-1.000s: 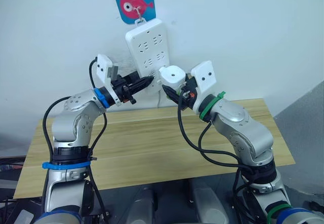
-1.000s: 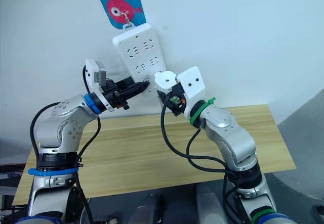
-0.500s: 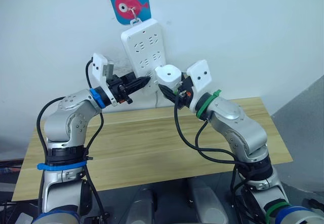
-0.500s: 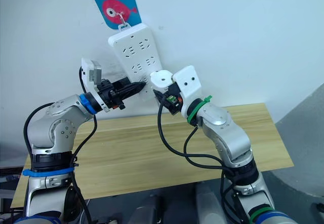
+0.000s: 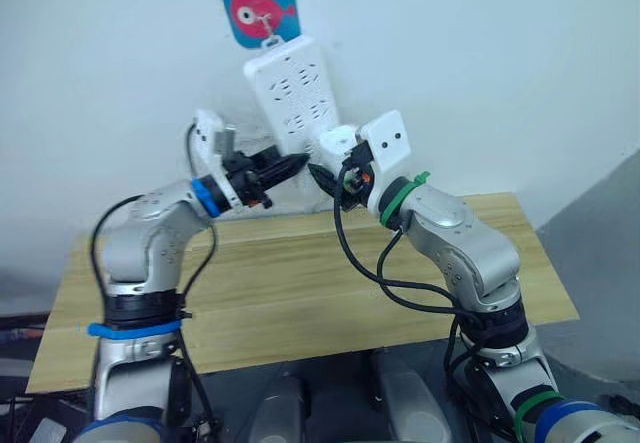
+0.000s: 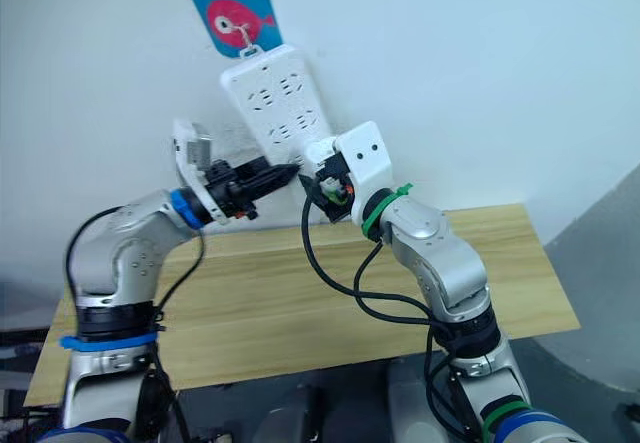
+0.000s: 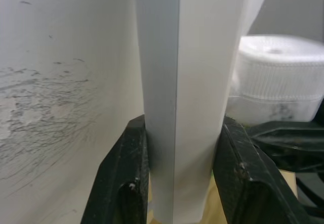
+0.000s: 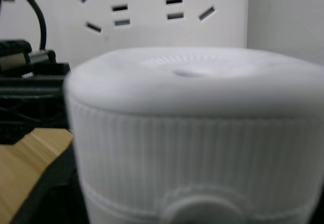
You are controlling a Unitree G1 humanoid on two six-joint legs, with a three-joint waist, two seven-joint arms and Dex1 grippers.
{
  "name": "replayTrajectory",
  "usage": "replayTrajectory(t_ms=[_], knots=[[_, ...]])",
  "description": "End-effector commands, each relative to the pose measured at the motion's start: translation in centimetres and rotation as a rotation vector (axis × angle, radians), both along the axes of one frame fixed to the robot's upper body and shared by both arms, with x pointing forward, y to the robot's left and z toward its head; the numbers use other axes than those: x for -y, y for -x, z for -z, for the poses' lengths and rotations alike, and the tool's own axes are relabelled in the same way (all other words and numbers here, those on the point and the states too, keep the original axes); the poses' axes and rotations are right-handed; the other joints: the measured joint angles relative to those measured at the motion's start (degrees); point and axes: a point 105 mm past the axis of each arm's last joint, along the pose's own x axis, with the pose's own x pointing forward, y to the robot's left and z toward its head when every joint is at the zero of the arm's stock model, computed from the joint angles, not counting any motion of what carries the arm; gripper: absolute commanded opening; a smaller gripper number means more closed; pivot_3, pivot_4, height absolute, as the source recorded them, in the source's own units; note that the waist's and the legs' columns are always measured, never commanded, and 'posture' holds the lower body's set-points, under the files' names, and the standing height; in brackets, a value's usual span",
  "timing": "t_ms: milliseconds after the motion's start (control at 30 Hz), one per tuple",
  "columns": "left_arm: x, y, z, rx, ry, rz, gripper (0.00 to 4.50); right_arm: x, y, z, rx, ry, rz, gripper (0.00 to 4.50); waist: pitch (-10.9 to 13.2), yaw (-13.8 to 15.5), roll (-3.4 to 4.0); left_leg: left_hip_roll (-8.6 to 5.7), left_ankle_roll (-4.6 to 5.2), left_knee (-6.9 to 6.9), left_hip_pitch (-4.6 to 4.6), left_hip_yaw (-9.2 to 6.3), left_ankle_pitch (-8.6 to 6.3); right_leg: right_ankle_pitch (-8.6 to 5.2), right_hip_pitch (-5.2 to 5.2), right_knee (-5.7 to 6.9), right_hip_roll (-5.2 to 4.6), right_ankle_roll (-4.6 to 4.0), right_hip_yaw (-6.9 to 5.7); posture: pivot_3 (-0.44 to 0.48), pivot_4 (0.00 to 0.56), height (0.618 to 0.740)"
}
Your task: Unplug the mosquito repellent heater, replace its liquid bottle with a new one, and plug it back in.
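Observation:
A long white power strip (image 5: 290, 83) hangs tilted on the wall. My left gripper (image 5: 293, 166) is shut on the strip's lower edge, and the left wrist view has both black fingers (image 7: 121, 183) pressed against the strip (image 7: 182, 97). My right gripper (image 5: 328, 171) is opening around the mosquito repellent heater (image 5: 337, 143), a small white rounded unit. It sits at the strip's lower end, right beside the left fingertips. The heater (image 8: 197, 133) looms in front of the strip's sockets (image 8: 147, 6). The prongs are hidden. The liquid bottle is mostly out of view.
A light wooden table (image 5: 300, 283) stands below both arms against the white wall. A blue sticker with a red fish (image 5: 260, 5) carries the hook that the strip hangs from. A grey surface (image 5: 610, 263) rises at the far right.
The right gripper has opened wider at the strip's lower end. The left gripper stays clamped on the strip. The head camera has shifted a little.

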Motion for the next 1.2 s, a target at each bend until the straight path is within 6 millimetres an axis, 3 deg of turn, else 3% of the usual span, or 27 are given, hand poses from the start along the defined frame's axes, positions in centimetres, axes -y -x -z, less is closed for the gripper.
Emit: replayTrajectory(t_ms=[33, 167, 300, 367, 567, 700, 900, 1067, 1200], knots=[[1.4, 1.4, -1.2, 0.082, -0.013, 0.114, 1.37, 1.2, 2.4, -0.4, 0.013, 0.014, -0.076, 4.47, 0.00, 0.66, 0.00, 0.00, 0.01, -0.07, -0.08, -0.01, -0.01, -0.03, 0.00, -0.17, -0.02, 0.05, -0.01, -0.124, 0.228, 0.740], [0.7, 1.0, -1.0, 0.086, -0.033, 0.090, 1.37, 3.1, 4.7, 1.4, -0.110, 0.044, -0.179, 4.47, 0.00, 0.90, 0.00, -0.06, 0.20, -0.25, -0.35, -0.02, -0.16, -0.03, -0.07, -0.82, -0.19, 0.06, 0.08, -0.146, 0.234, 0.740], [-0.3, 0.6, -0.3, 0.081, -0.064, 0.052, 1.37, 4.5, 5.1, 2.2, -0.149, 0.063, -0.198, 4.47, 0.00, 0.94, 0.00, -0.13, 0.33, -0.18, -0.64, 0.04, -0.23, -0.04, -0.34, -0.89, -0.28, 0.07, 0.17, -0.144, 0.234, 0.740], [-1.2, 0.5, 0.3, 0.076, -0.088, 0.020, 1.37, 4.6, 5.0, 2.2, -0.157, 0.054, -0.210, 3.90, 0.00, 0.87, 0.00, -0.12, 0.36, -0.15, -0.60, 0.13, -0.24, -0.04, -0.34, -0.78, -0.26, 0.07, 0.17, -0.144, 0.234, 0.740], [-4.6, 0.9, 1.4, 0.044, -0.145, -0.070, 3.21, 3.7, 4.9, 1.7, -0.155, 0.018, -0.276, 1.69, 0.00, 0.27, 0.00, 0.14, 0.53, -0.20, -0.05, 0.40, -0.33, -0.03, 0.02, -0.61, 0.02, 0.07, 0.18, -0.144, 0.234, 0.740], [-6.9, 2.2, 1.5, 0.025, -0.181, -0.119, 4.46, 2.7, 5.2, 1.8, -0.170, 0.004, -0.334, 0.13, 0.00, 0.29, 0.00, 0.16, 0.51, -0.16, -0.02, 0.43, -0.31, -0.03, 0.05, -0.59, 0.03, 0.07, 0.21, -0.095, 0.228, 0.740], [-6.9, 5.2, 1.0, 0.019, -0.224, -0.093, 4.49, 1.4, 6.0, 1.5, -0.205, -0.032, -0.449, 0.05, 0.00, 1.19, 0.00, 0.09, 0.51, -0.18, -0.05, 0.40, -0.32, -0.03, 0.04, -0.64, -0.09, 0.07, 0.19, -0.050, 0.227, 0.740], [-4.0, 8.4, -0.6, 0.042, -0.209, 0.013, 4.49, 0.9, 7.1, 1.2, -0.222, -0.031, -0.575, 0.05, -0.01, 2.40, -0.01, 0.06, 0.51, -0.17, -0.08, 0.24, -0.32, -0.03, 0.06, -0.67, -0.11, 0.07, 0.13, -0.016, 0.228, 0.740], [-3.1, 10.0, -1.1, 0.020, -0.190, 0.051, 4.49, 0.7, 7.2, 0.0, -0.178, -0.064, -0.596, 0.05, -0.01, 2.60, -0.02, 0.06, 0.50, -0.17, -0.05, 0.26, -0.31, -0.03, 0.06, -0.64, -0.11, 0.07, 0.13, -0.016, 0.228, 0.740]])
